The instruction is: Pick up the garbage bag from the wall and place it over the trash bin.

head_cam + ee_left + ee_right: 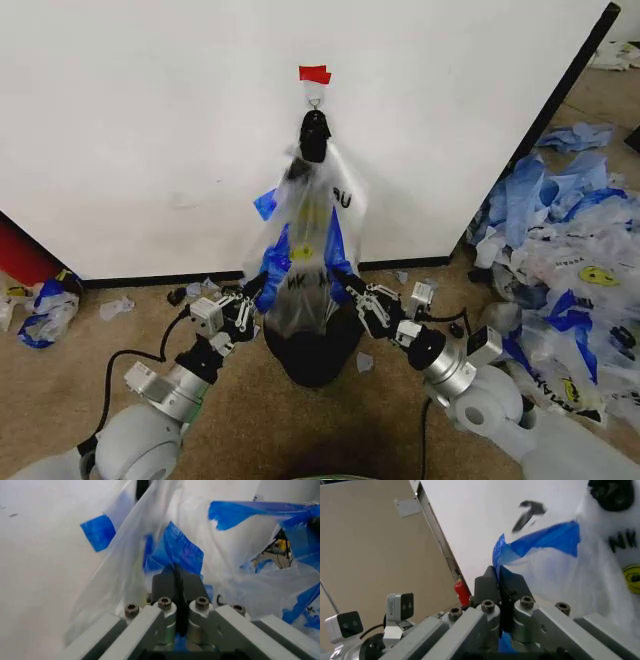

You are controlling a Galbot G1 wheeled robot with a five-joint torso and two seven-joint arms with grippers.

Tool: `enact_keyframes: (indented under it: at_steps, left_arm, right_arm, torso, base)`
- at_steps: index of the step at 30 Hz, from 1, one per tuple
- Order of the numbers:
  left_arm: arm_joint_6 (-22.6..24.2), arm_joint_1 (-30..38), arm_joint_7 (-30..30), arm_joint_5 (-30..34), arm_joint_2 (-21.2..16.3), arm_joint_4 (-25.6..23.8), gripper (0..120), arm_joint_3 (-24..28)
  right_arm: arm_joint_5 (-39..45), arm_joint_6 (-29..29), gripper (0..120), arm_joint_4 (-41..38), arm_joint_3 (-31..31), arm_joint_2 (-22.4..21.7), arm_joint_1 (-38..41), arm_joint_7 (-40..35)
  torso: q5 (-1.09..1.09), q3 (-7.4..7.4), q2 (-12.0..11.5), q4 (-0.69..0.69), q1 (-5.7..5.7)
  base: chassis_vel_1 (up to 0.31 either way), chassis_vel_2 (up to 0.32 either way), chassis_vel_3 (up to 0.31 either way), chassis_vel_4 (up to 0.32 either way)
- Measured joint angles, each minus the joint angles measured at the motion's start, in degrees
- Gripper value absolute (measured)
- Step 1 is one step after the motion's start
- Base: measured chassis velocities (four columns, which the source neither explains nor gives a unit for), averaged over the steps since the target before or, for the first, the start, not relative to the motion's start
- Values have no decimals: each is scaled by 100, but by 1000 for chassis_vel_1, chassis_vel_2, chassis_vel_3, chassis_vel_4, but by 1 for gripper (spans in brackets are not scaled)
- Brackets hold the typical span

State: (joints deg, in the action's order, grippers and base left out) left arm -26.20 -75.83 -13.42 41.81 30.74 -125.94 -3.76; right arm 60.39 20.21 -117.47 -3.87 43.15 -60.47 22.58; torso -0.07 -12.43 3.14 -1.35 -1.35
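Note:
The garbage bag (312,235), translucent white with blue edges and a yellow smiley, hangs from a small hook (315,101) under a red tape strip (314,73) on the white wall (150,130). Its lower part drapes down to the black mesh trash bin (313,358) on the floor just below. My left gripper (246,300) is shut on the bag's left lower edge, and my right gripper (352,296) is shut on its right lower edge. In the left wrist view the closed fingers (167,583) pinch blue-edged plastic (182,551). The right wrist view shows closed fingers (487,587) on a blue edge (545,540).
A big heap of blue-and-white plastic bags (570,260) covers the floor on the right. A red cylinder (20,255) and a few loose bags (45,312) lie at the left by the baseboard. The wall's black end edge (565,85) runs diagonally at the upper right.

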Motion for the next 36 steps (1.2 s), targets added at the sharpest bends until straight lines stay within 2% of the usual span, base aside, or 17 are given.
enact_keyframes:
  at_steps: [9, 14, 22, 30, 36]
  left_arm:
    - [-32, 166, -134, 107, -20, -29, 0, -50]
    - [-21, 511, -332, 471, -267, -400, 0, -227]
    - [109, 540, -530, 804, -684, -1072, 0, -362]
    - [219, 511, -662, 1003, -842, -1366, 0, -367]
    - [360, 617, -839, 1412, -997, -1690, 0, -481]
  right_arm:
    - [65, 32, 0, 66, -27, -11, 335, 51]
    - [244, 17, 0, -108, 482, -161, 388, 41]
    - [500, -87, 0, -600, 973, -474, 245, -102]
    - [731, -155, 0, -986, 1429, -780, 22, -272]
    - [921, -209, 0, -1240, 1698, -1030, -26, -440]
  torso:
    - [0, -1, 0, 1, 0]
    - [2, -1, -1, -1, 0]
    - [1, 0, -1, 0, 0]
    - [-1, -1, -1, 0, 0]
    - [1, 0, -1, -1, 0]
  base:
    - [0, 0, 0, 0]
    - [0, 0, 0, 0]
    - [0, 0, 0, 0]
    - [0, 0, 0, 0]
    - [0, 0, 0, 0]
